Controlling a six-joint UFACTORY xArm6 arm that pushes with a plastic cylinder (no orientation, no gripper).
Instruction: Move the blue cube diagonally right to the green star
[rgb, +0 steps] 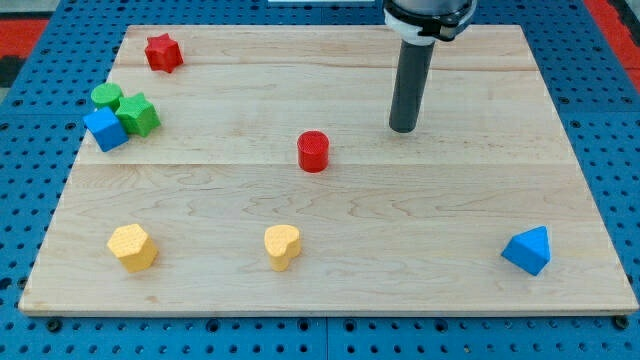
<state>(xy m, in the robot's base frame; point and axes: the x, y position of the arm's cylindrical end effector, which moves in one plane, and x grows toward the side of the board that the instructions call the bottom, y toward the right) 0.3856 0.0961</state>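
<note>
The blue cube (104, 129) sits at the board's left edge. The green star (139, 114) touches it on its upper right. A green cylinder (106, 97) sits just above the cube and left of the star. My tip (403, 127) rests on the board at upper centre right, far to the right of these blocks. It is about ninety pixels right of and a little above the red cylinder (313, 151).
A red star (163, 52) lies at the top left. A yellow block (132, 247) and a yellow heart (282, 246) lie near the bottom edge. A blue triangular block (528, 250) lies at the bottom right. The wooden board (450, 230) sits on a blue pegboard.
</note>
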